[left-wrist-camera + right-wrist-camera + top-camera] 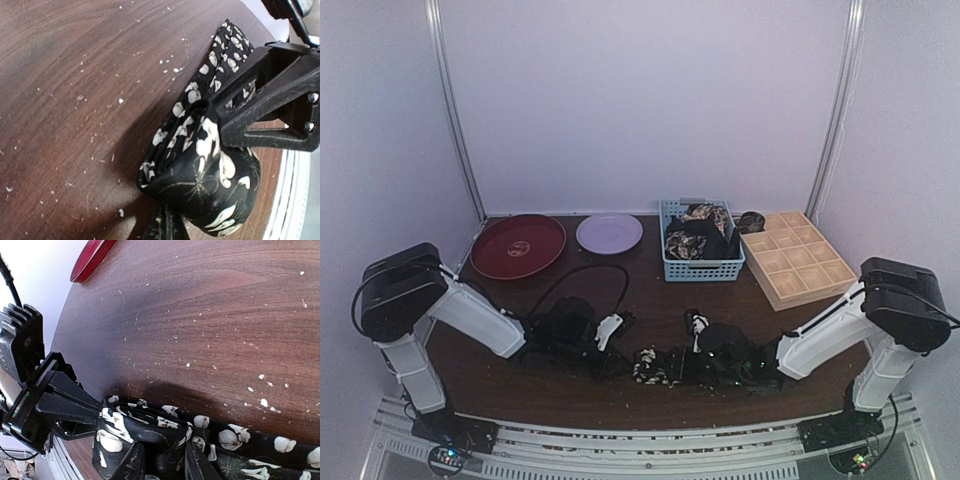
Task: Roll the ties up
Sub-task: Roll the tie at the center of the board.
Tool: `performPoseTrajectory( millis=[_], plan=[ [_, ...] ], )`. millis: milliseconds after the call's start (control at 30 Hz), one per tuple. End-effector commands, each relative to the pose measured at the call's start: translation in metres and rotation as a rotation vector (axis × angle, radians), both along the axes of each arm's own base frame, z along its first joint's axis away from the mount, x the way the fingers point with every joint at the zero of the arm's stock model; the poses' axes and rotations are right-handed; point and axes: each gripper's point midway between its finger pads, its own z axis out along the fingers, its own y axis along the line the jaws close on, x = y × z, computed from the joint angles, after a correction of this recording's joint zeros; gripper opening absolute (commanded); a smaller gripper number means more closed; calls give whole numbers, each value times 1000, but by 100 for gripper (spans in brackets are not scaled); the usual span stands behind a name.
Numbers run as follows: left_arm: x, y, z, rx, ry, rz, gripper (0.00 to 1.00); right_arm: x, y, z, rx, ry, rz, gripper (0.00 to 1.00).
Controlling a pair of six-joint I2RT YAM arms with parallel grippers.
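Speckled dark wood surface point(650, 292), white walls point(650, 100).
Arms stretch low inward; left end effector point(97, 412) clamps the tie, right end effector point(216, 117) is part open around it.

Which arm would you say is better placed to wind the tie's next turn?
Left, probably. The left fingers are shut on the rolled end of the tie, so a wrist turn could wind it. The right fingers sit part open around the tie just beside that roll, better suited to steadying it.

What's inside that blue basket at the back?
The blue basket holds a heap of dark, floral-printed ties, bunched above its rim. How many, and whatever lies beneath them, the heap hides.
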Motion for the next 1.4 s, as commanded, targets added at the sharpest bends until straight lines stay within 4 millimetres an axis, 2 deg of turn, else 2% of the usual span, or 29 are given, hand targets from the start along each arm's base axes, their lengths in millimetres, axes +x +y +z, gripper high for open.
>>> performPoseTrajectory(
  millis=[0, 567, 867, 1167, 1367],
  plan=[
    [2, -19, 29, -85, -28, -24, 0, -6, -20, -19, -99, 14, 4, 29],
    [-1, -35, 49, -117, -23, -51, 0, -3, -35, -10, -133, -42, -15, 29],
    [-3, -49, 61, -113, -44, -74, 0, -3, -41, -6, -137, -68, -16, 26],
    [-6, -58, 51, -72, -34, -87, 1, -3, -56, -10, -154, -78, -48, 26],
    [-7, -67, 53, -58, -40, -98, 5, -2, -66, -11, -169, -90, -69, 26]
  ],
)
